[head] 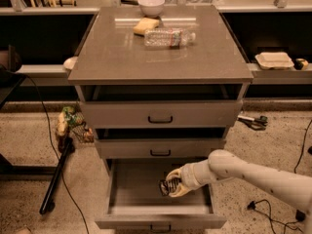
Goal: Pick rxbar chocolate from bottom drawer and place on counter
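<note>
Pale two-finger gripper (170, 185) is at the open grey bottom drawer (131, 199), right of centre over its flat tray. Jaws are narrowed onto the small black glossy-wrapped rxbar chocolate (164, 187), which is tilted between them; contact with the tray floor cannot be told. The broad glossy grey-brown counter (117, 57) above carries a clear plastic bottle (168, 37), a yellow sponge-like block (146, 26) and a white bowl (151, 5).

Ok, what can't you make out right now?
In the camera view:
The tool is over the bottom drawer with the rxbar chocolate pinched in its jaws.
Wrapper print: too small to read.
Drawer's rear: hidden under the middle drawer.
The arm: base cut off by the right edge.
</note>
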Controlling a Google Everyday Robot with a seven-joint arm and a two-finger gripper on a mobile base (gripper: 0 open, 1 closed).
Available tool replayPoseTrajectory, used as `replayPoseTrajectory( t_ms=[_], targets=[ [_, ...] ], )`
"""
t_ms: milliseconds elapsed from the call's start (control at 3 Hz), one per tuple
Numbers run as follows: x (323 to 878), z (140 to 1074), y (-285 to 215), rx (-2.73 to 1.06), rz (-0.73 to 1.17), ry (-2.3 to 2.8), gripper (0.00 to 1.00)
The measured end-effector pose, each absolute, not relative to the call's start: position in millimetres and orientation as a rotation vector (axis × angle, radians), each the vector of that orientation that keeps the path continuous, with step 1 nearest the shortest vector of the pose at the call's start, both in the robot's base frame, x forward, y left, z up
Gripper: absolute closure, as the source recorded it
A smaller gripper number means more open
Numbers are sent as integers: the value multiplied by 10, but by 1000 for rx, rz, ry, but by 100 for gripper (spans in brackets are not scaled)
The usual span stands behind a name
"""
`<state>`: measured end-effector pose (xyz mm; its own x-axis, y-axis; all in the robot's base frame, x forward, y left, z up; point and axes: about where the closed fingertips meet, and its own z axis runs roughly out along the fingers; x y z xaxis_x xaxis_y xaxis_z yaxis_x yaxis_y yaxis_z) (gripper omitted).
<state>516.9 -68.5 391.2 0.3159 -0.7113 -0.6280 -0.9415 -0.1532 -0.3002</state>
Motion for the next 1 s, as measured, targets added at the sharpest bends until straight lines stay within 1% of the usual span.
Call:
replayPoseTrajectory(
  t_ms=[333,1000],
  targets=[
    [4992,4498,-658,-1950,414,1359,100],
    [4982,4717,-670,-1950,391,1327,100]
  ],
)
